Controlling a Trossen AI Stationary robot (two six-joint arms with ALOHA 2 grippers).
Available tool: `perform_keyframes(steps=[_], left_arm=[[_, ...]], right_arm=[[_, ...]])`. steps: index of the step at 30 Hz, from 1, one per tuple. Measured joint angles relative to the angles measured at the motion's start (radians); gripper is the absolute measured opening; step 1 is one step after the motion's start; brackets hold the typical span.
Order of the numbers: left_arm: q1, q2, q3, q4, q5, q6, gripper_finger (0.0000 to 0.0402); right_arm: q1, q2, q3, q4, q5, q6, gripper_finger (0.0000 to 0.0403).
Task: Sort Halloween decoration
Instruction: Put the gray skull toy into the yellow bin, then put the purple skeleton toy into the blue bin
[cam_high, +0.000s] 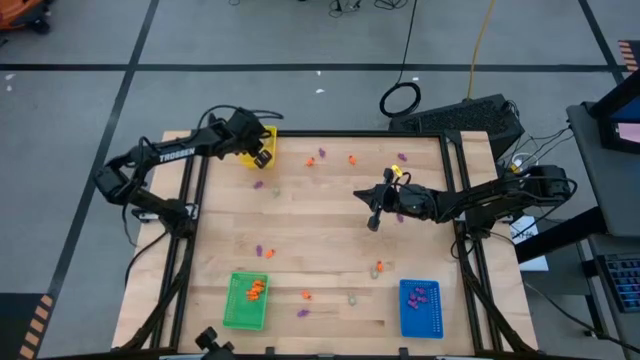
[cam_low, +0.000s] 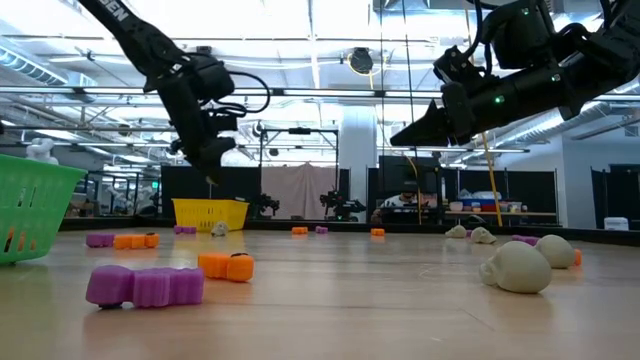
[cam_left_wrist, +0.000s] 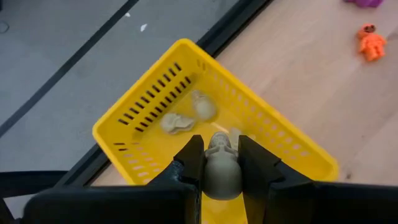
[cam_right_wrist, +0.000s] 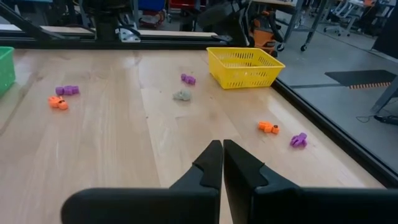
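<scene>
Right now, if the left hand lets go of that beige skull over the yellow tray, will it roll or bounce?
The beige skull looks rounded, so it may roll a little. The yellow tray has raised walls that would probably keep it in. It seems small and light, so a slight bounce is possible.

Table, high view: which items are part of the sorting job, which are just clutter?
Job:
- beige trinket held in left gripper, above yellow tray
- loose orange trinkets, purple trinkets, beige trinkets on the table
- green tray, blue tray
- right gripper, shut, empty, over mid-table

Just lying about:
- cable coil on the floor
- black keyboard beyond the table edge
</scene>
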Motion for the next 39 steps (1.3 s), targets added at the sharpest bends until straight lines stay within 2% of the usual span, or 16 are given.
perform_keyframes(steps=[4,11,24,33,36,39], left_arm=[[0.036,0.000,0.000,0.002,0.012,0.013,0.0056],[0.068,0.016,0.000,0.001,0.102,0.011,0.0056],[0.073,0.146,0.000,0.049,0.103,0.010,0.0057],[0.071,0.127,0.000,0.051,0.076,0.017,0.0185],[0.066,0.100,0.000,0.048,0.076,0.014,0.0199],[0.041,0.052,-0.004,0.049,0.070,0.012,0.0195]], right_arm=[[0.000,0.000,0.000,0.001,0.000,0.014,0.0000],[0.000,0.000,0.000,0.005,0.000,0.006,0.0000],[0.000,0.000,0.000,0.001,0.000,0.015,0.0000],[0.000,0.000,0.000,-0.004,0.000,0.015,0.0000],[0.000,0.000,0.000,-0.006,-0.001,0.018,0.0000],[0.000,0.000,0.000,-0.023,-0.002,0.018,0.0000]])
